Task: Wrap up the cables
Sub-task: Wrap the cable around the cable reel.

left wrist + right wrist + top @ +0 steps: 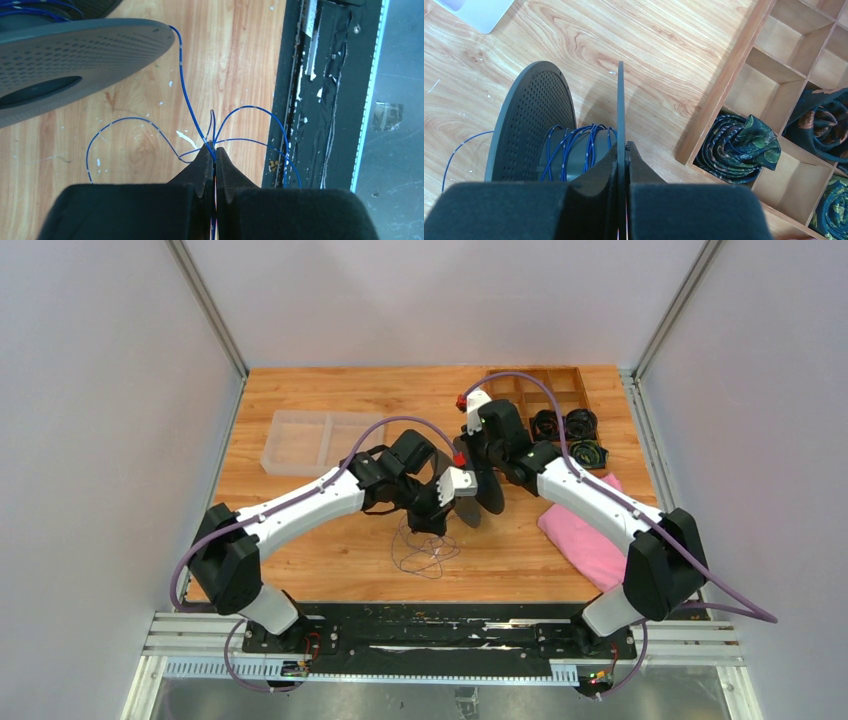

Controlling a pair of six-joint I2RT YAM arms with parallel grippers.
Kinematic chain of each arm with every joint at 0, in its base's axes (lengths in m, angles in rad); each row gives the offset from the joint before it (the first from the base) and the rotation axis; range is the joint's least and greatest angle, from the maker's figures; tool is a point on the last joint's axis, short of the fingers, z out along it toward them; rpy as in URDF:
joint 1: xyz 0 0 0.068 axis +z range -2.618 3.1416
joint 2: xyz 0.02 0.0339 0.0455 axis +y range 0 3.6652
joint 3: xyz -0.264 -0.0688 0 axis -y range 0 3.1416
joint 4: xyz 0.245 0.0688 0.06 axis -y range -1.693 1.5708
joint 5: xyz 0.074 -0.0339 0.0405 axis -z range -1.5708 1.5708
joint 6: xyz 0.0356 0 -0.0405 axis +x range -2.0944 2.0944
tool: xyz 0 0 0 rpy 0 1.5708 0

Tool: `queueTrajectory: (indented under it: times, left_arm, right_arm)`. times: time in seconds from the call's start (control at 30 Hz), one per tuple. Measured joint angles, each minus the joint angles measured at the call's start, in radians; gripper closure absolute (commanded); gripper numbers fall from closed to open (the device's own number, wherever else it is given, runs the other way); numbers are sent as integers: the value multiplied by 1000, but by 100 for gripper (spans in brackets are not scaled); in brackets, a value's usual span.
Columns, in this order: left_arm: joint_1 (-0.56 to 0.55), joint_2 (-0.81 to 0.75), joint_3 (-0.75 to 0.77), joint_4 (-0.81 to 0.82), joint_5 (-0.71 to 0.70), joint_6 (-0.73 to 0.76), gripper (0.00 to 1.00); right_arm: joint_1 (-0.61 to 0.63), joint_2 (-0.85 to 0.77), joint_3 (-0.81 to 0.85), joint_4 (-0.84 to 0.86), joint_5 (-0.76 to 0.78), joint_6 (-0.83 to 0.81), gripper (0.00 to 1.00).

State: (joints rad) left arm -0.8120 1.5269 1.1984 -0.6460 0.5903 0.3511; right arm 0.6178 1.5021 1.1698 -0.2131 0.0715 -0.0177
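Note:
The cable (186,95) is a thin blue wire. My left gripper (214,152) is shut on it where several strands cross, and loose loops spread over the wood around the fingertips. In the top view those loops (420,552) lie below the left gripper (438,518). One strand rises to a dark perforated spool (75,55). My right gripper (622,147) is shut on the thin edge of one spool flange (620,110). Blue turns of cable (574,145) sit wound on the hub between that flange and the perforated one (531,120). In the top view the right gripper (490,465) holds the spool (488,495) mid-table.
A wooden divided box (724,85) at the back right holds rolled patterned cloth bundles (739,145). A clear plastic tray (310,440) lies at the back left. A pink cloth (590,535) lies under the right arm. A black rail (320,90) runs along the near table edge.

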Motion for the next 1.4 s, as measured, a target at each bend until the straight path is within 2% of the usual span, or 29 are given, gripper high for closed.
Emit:
queueTrajectory:
  times: [0.13,0.57,0.77,1.0,1.23,1.4]
  left_arm:
    - [10,3,0,25,-10,-16,100]
    - [11,34,2,38,-27,-19,100]
    - [11,34,10,39,-35,-18,100]
    - [11,34,14,38,-39,-14,100]
    - [11,34,16,38,-49,-3,100]
    - [11,34,16,38,-53,1,100]
  right_arm:
    - [0,5,1,8,-1,0,97]
    - [3,-11,34,6,-17,-48,77]
    - [3,-30,44,2,-17,-63,66]
    - [1,-93,44,-16,-39,-104,48]
    - [-26,-161,41,-32,-130,-130,46]
    - [-41,-161,-29,-28,-155,-130,46]
